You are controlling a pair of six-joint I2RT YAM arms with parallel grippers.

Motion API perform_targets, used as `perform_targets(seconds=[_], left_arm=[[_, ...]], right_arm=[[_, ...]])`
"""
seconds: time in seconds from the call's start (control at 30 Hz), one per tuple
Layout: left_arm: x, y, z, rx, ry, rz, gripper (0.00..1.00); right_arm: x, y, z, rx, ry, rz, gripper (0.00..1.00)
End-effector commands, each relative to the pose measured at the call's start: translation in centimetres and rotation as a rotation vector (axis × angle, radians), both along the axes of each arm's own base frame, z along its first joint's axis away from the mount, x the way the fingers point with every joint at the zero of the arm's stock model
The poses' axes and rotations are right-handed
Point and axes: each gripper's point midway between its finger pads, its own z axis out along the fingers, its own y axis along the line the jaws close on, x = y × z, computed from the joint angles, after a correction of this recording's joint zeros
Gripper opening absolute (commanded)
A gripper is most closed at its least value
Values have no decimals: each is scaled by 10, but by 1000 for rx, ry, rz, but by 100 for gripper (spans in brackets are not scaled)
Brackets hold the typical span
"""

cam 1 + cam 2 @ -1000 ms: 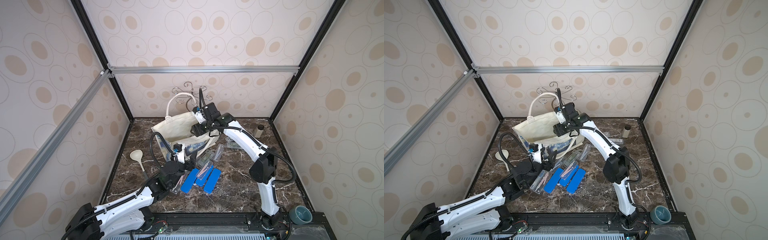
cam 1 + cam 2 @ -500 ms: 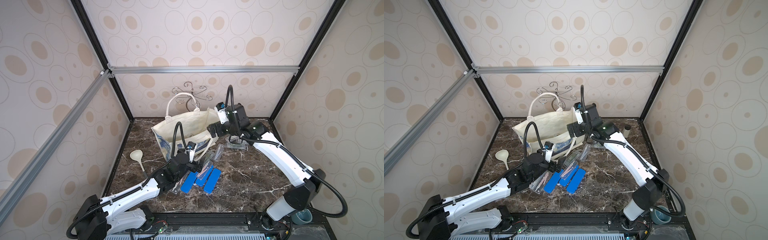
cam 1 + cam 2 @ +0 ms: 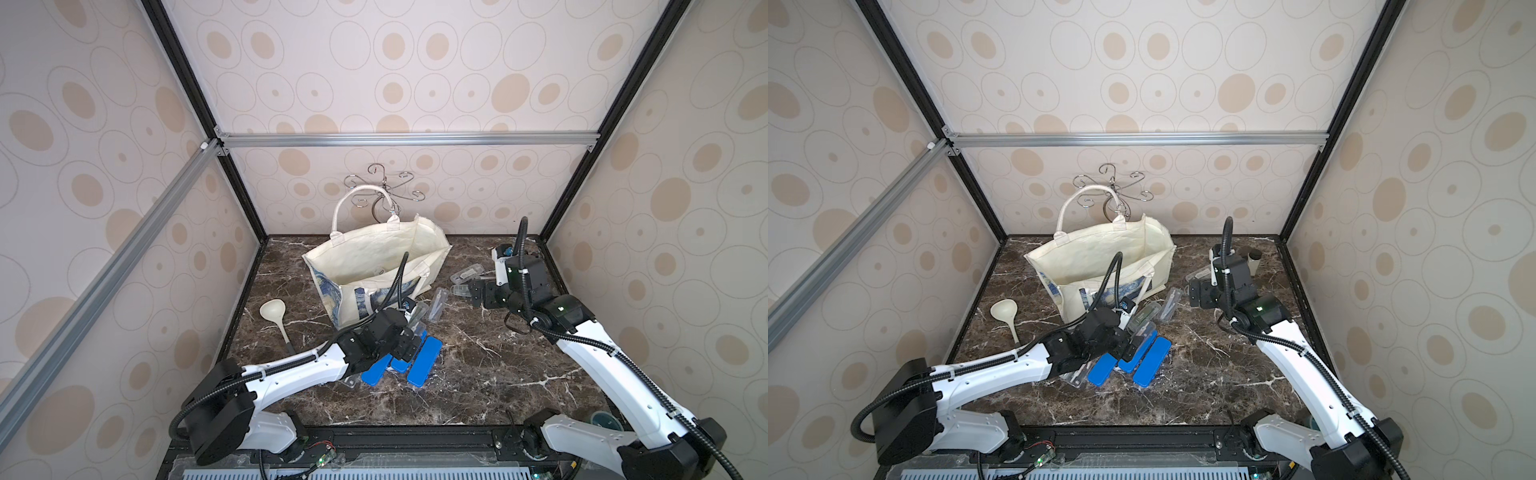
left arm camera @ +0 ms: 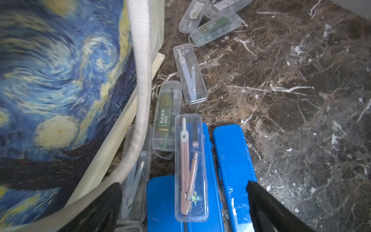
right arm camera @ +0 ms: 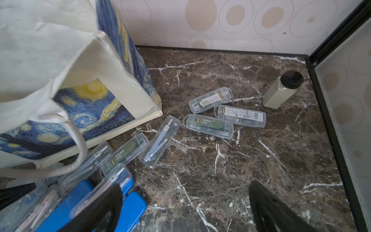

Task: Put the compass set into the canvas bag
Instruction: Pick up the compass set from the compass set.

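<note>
While my left gripper (image 4: 183, 188), wide open and empty like my right gripper (image 5: 186, 188), hovers over the pink compass set (image 4: 190, 166) at lower centre, perched on blue cases (image 4: 232, 160) near the canvas bag (image 4: 60, 80), its slick case may skid away on closing.

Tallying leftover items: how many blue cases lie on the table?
3, side by side before the bag: left case, middle case partly under a clear case, right case. The left arm may hide more.
</note>
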Motion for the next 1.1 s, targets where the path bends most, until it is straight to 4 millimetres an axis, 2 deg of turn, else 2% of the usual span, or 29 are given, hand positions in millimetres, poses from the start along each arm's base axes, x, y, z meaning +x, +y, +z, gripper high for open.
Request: perform_targets(seconds=[0.0, 0.13, 0.37, 0.67, 0.73, 0.83, 1.07], left_arm=[[3, -11, 1, -3, 35, 15, 94], [7, -16, -15, 31, 76, 25, 91], [8, -25, -50, 87, 157, 23, 86], [14, -22, -88, 143, 242, 73, 77], [15, -21, -91, 140, 258, 80, 72], [14, -22, -92, 121, 265, 69, 71], [12, -23, -95, 110, 276, 60, 50]], right_arm=[[-5, -9, -19, 0, 37, -43, 100], [-6, -8, -34, 34, 66, -42, 100], [-4, -5, -47, 43, 99, -34, 100], [-5, -4, -57, 45, 126, -28, 100], [-6, -3, -57, 48, 127, -27, 100], [-7, -4, -58, 46, 131, -29, 100], [-6, -3, -59, 56, 131, -32, 100]])
